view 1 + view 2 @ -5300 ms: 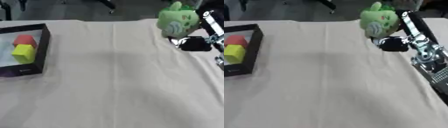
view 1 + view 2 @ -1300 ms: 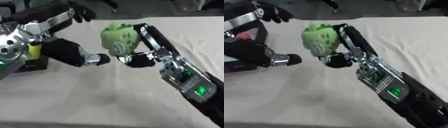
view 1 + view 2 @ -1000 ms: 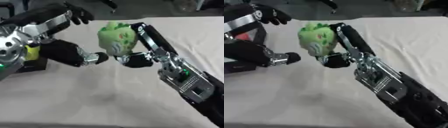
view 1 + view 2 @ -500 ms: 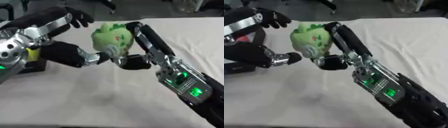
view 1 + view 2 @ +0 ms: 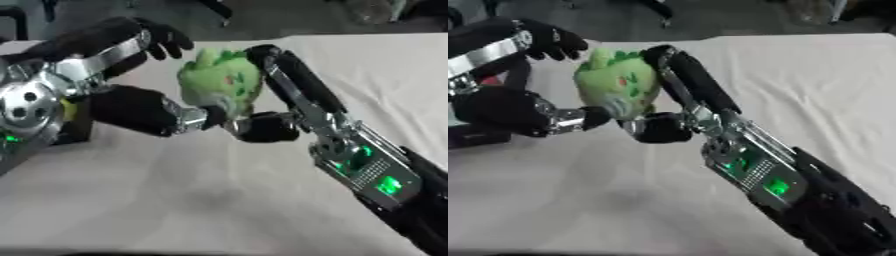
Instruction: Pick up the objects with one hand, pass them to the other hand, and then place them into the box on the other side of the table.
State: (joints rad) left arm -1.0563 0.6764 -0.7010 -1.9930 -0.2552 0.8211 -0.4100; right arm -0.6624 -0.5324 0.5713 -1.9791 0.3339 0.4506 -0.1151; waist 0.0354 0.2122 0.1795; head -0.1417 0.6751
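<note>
While the right hand (image 5: 267,125) grips the green toy (image 5: 219,82) above the bench (image 5: 210,195), the left hand (image 5: 140,107) — fingers spread — flanks it.

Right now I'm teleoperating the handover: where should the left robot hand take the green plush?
Probably on the plush's rounded left flank, coming from the left. The right robot hand already covers its right side and underside, and the left robot hand sits open beside that free face, fingers above and thumb below.
</note>
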